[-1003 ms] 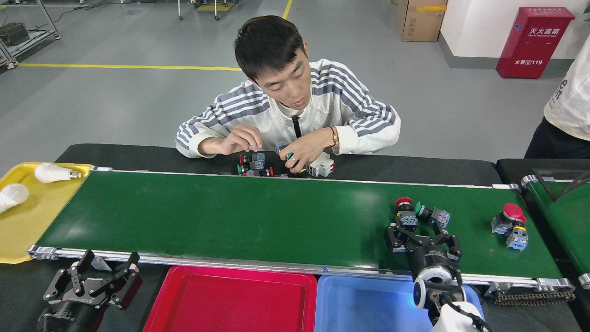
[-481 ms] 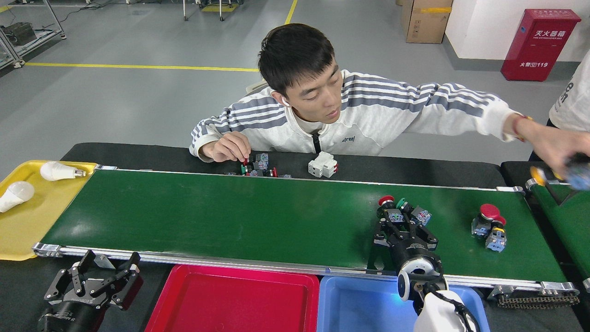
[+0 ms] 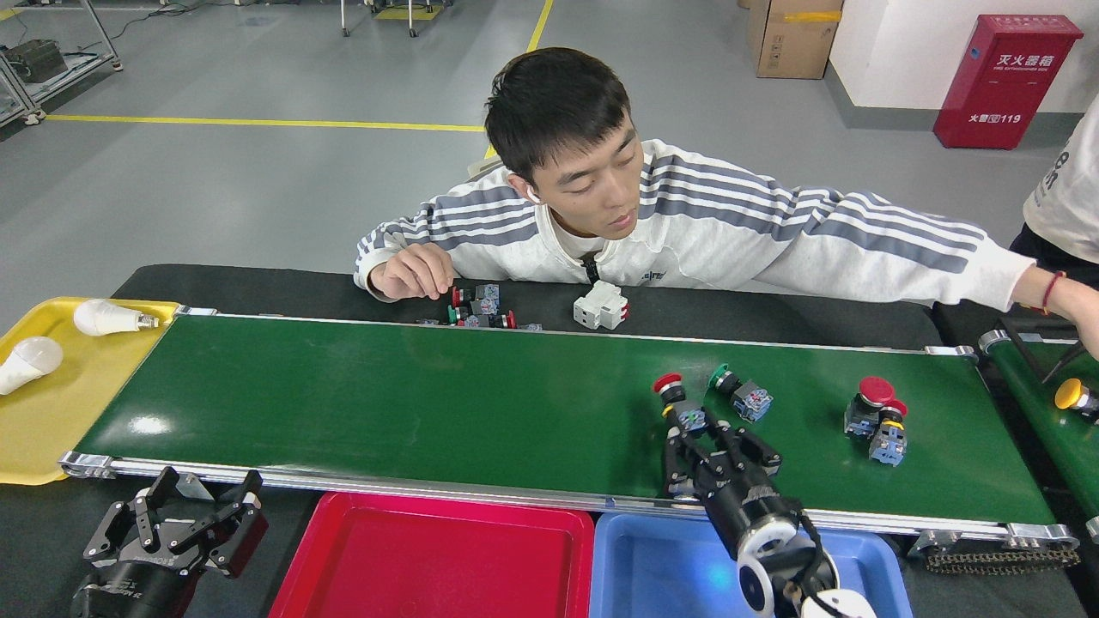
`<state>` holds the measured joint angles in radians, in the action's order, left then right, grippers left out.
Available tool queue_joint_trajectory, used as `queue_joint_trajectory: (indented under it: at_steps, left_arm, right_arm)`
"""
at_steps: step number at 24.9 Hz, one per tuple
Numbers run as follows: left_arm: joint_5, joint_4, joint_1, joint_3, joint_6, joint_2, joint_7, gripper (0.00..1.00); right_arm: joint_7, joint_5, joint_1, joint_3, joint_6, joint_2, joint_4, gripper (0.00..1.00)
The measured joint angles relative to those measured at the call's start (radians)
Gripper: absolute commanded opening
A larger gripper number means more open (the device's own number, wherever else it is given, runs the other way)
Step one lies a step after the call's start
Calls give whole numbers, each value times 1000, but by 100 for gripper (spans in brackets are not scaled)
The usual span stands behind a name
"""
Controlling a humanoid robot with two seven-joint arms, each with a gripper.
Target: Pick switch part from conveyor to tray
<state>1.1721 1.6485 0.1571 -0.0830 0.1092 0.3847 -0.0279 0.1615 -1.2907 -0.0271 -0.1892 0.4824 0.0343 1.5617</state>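
So the right hand (image 3: 695,429) is down on the conveyor (image 3: 386,403) with its fingers around the red-capped switch part (image 3: 678,403), looks like it's gripping the body of it, though the fingertips hide the actual contact so I'm judging a bit. The red cap sticks out on the far side of the hand. A green-capped switch (image 3: 740,393) sits just beside it to the right, not touching as far as I can see, and a red mushroom-head switch (image 3: 876,419) is further right on the belt. My take on doing this step well: lift straight up before swinging anywhere, so the neighbour doesn't get knocked, then bring it back toward the blue tray (image 3: 661,566) right below the hand, the red tray (image 3: 429,558) being next to it. The part is small and knobbly, so it could twist in the grip; go gently. The left hand (image 3: 176,524) is parked off the belt with fingers spread open, holding nothing. A person (image 3: 687,232) is leaning over the far side of the desk (image 3: 275,292), well apart.
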Motion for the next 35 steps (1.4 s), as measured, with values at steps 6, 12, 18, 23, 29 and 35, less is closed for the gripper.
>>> queue_joint_trajectory:
  at_steps: [6,12,18,23,29,35]
  left_arm:
    - [0,1,-2,0,0,0,0,100]
    - [0,1,-3,2,1,0,0,100]
    - [-1,1,-5,3,1,0,0,100]
    - [-1,1,-11,3,1,0,0,100]
    - [-4,0,-16,6,1,29,0,100]
    - [-6,-1,-17,6,1,49,0,100]
  right_arm:
    - [-11,-3,1,-100,253,4,-10,100]
    - [-13,10,51,86,136,57,29,100]
    - [-84,11,239,332,-254,95,120,100]
    - [-112,2,225,362,-385,79,119,100]
    - [-73,-72,53,276,-449,33,16,100]
    - [-57,-77,-77,160,-458,-11,-132,100]
